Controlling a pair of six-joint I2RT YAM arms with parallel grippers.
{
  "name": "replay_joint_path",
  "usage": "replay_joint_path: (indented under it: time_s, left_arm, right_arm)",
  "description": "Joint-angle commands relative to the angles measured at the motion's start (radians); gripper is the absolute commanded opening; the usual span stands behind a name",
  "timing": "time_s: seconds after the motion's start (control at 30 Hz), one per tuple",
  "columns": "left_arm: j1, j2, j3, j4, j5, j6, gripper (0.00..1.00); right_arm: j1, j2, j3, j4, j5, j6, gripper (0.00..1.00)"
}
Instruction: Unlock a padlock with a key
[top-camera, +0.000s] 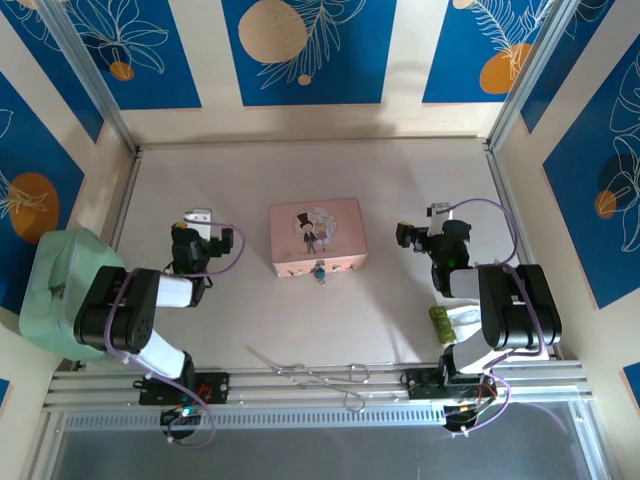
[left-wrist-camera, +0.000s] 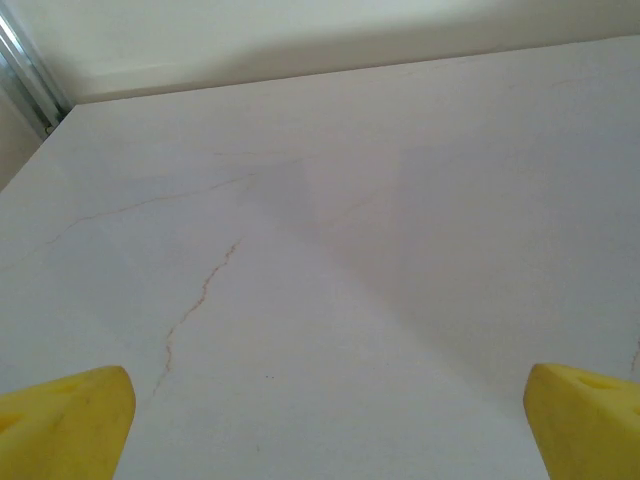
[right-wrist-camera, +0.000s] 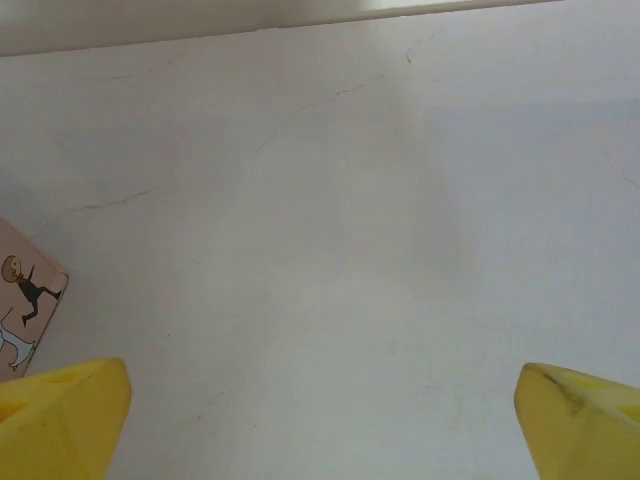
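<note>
Nothing appears done yet: your left end effector (left-wrist-camera: 320, 425) and right end effector (right-wrist-camera: 320, 425) hover spread wide and empty, flanking the padlock (top-camera: 319, 269), which hangs untouched at the near face of the pink box (top-camera: 340, 232).

The box (top-camera: 318, 236) sits mid-table (top-camera: 300, 180), with the padlock (top-camera: 320, 271) at the middle of its near side. The left gripper (top-camera: 200, 218) is left of the box and the right gripper (top-camera: 440, 213) right of it, both well apart from it. The wires (top-camera: 310, 375) lie by the table's near edge, before the box and between the arm bases. A case (top-camera: 55, 295) stands at the table's left edge, beside the left arm.
</note>
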Motion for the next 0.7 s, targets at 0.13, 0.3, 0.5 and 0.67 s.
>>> replay_joint_path:
  time_s: [0.13,0.3,0.5,0.67]
  left_arm:
    - [0.006,0.007,-0.011,0.02,-0.012,-0.002,0.99]
    - [0.009,0.003,-0.016,0.02,-0.001,-0.006,0.99]
    - [0.009,0.006,-0.013,0.022,-0.001,-0.006,0.99]
    - [0.009,0.006,-0.014,0.021,-0.001,-0.006,0.99]
  right_arm:
    - [-0.002,-0.002,0.01,0.024,-0.021,-0.002,0.99]
    - [-0.005,-0.002,0.01,0.024,-0.024,0.001,0.99]
    - [-0.005,-0.002,0.01,0.025,-0.024,0.0,0.99]
    - [-0.005,-0.003,0.01,0.025,-0.024,0.0,0.99]
